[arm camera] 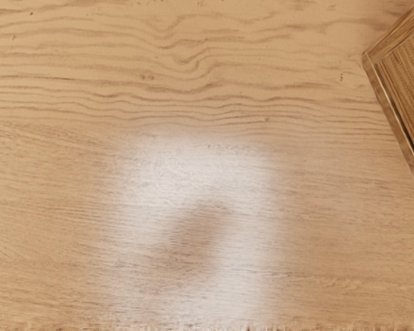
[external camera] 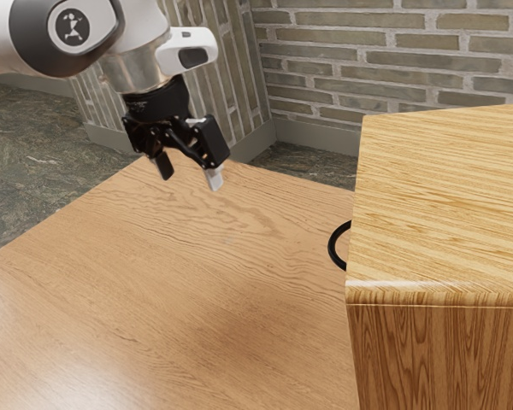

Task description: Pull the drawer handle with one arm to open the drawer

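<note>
A wooden cabinet (external camera: pixel 445 248) stands on the table at the exterior view's right. A black curved drawer handle (external camera: pixel 337 245) sticks out from its side facing the arm. My gripper (external camera: pixel 189 171) hangs above the table at the upper left, well apart from the handle. Its fingers are spread, with nothing between them. In the wrist view a corner of the cabinet (arm camera: pixel 404 89) shows off to one side of the hand, and bare tabletop lies under it.
The wooden table (external camera: pixel 154 290) stretches wide between my hand and the cabinet. A brick wall (external camera: pixel 393 60) runs behind, with stone floor (external camera: pixel 34 162) beyond the table's far edge.
</note>
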Robot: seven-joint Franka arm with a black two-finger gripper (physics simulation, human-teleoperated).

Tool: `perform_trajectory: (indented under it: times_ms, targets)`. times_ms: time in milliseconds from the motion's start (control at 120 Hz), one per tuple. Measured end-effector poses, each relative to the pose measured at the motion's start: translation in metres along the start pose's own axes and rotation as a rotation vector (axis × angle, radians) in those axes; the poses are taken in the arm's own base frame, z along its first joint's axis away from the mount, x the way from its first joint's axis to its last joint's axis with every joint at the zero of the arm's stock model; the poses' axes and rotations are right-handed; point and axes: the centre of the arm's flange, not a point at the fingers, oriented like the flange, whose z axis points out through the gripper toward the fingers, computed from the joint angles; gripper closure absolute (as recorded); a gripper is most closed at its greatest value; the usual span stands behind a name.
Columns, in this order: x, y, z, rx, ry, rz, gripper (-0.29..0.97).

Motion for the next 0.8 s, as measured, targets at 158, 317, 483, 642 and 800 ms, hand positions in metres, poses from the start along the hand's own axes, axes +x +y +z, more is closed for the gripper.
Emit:
perform_trajectory:
  times_ms: [158,317,483,642,800]
  targets:
    - [-0.004,0.0,0.0,0.0,-0.029,-0.039,0.0]
    - [-0.027,-0.006,-0.061,-0.007,0.072,-0.078,0.0]
    - [-0.043,-0.051,-0.097,0.005,0.111,-0.192,0.0]
    - [-0.012,-0.089,-0.027,0.016,-0.058,-0.276,0.0]
    - [-0.002,-0.096,-0.003,0.014,-0.115,-0.301,0.0]
